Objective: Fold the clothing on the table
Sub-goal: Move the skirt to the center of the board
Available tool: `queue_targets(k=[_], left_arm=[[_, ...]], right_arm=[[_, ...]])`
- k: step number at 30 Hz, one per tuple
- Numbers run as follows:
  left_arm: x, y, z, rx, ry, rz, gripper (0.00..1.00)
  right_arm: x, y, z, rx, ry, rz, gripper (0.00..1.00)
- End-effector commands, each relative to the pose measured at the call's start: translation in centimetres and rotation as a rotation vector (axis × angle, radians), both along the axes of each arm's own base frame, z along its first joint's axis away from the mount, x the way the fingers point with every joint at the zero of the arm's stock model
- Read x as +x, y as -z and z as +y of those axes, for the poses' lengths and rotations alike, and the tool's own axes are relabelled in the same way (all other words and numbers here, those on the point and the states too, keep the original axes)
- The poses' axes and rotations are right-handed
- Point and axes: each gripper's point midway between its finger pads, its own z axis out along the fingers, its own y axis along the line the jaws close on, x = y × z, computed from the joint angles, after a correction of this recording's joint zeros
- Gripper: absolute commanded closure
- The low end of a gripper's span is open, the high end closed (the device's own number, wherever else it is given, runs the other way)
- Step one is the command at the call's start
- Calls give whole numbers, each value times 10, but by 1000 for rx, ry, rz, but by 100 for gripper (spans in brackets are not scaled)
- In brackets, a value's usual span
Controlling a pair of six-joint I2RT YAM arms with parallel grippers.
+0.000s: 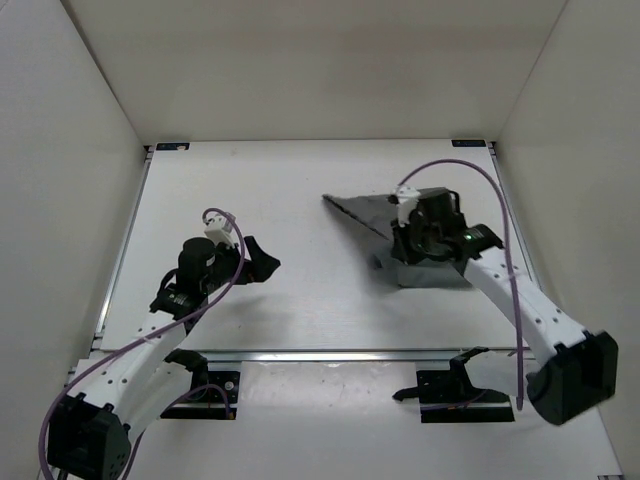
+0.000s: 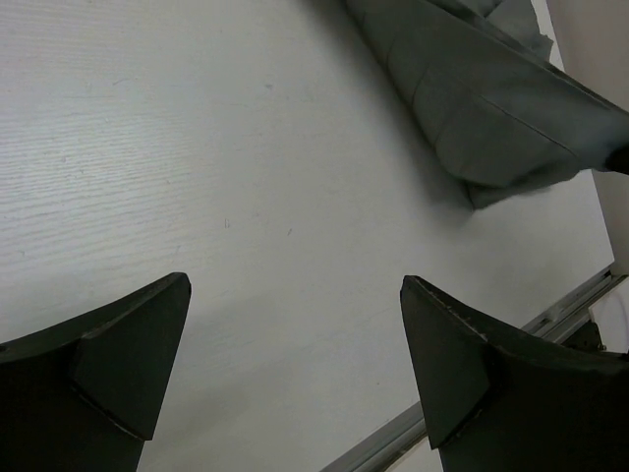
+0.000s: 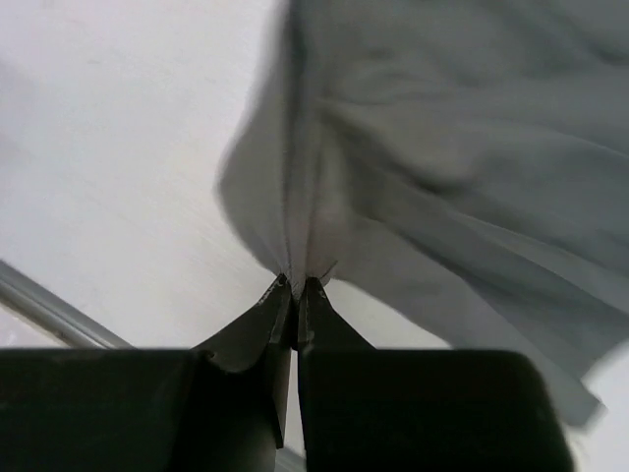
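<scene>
Two arms rise from the near edge of the one table, one on each side.

Left side first: the left gripper hovers over bare white surface at about eight o'clock from the table's centre. In the left wrist view its two fingers are spread wide with nothing between them, and the clothing lies well apart at one o'clock.

Right side: a single dark-grey garment, the clothing, lies on the right half of the table, at about three o'clock from centre. It tapers to a point toward ten o'clock, and its bulk sits under the right wrist. In the right wrist view the right gripper has its two fingers pressed together on an edge of the clothing, and the fabric fans out from the pinch toward twelve and two o'clock. That picture is blurred, so the pinched edge seems raised off the table, though I cannot tell for sure.

Each arm carries one purple cable, two in all.
</scene>
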Motion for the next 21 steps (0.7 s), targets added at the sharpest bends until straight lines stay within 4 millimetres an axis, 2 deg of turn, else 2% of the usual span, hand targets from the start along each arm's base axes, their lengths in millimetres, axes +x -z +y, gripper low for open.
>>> queue_targets(k=[1,2,3,5,6,7,8,9,10,11,13,14,16,17,18,19,21], left_arm=[[16,-13,-2,15,-7,-27,1],[20,-11,-8,19,3,-15,1],[21,-17,-15,18,27,-33,1],[30,-9,-26,32,51,2,1],[32,-2,-32,33,67,25,5],[38,-8,-38,16,76,6,23],[45,-7,-43,16,81,-1,33],[47,2,-49,31,97,16,39],[51,-4,-55,42,122,-24,43],[57,-4,-61,62,150,-55,41],[58,7,-69,106,188,-72,32],[60,11,-69,134,198,-86,30],[58,22,-74,169,228,-93,24],[58,21,-79,175,239,-112,23],[60,24,-79,194,236,-131,21],[58,25,-80,208,247,-144,15],[64,25,-81,234,235,-179,14]], right_arm=[[-35,16,-39,6,115,119,99],[-36,18,-51,-1,146,118,100],[-39,17,-60,-7,162,115,100],[-43,18,-72,-13,193,107,100],[-42,18,-76,-21,207,95,100],[-44,17,-77,-26,216,98,100],[-43,16,-80,-27,222,93,100],[-41,15,-78,-22,223,99,100],[-39,16,-84,-23,247,113,100],[-37,13,-90,-14,284,113,100],[-31,14,-98,27,338,139,100],[-26,11,-105,56,384,142,100],[-20,7,-105,124,408,168,100],[-15,5,-113,152,470,173,100],[-12,6,-114,177,491,185,100],[-9,7,-112,191,485,192,100],[-6,11,-110,193,487,214,100]])
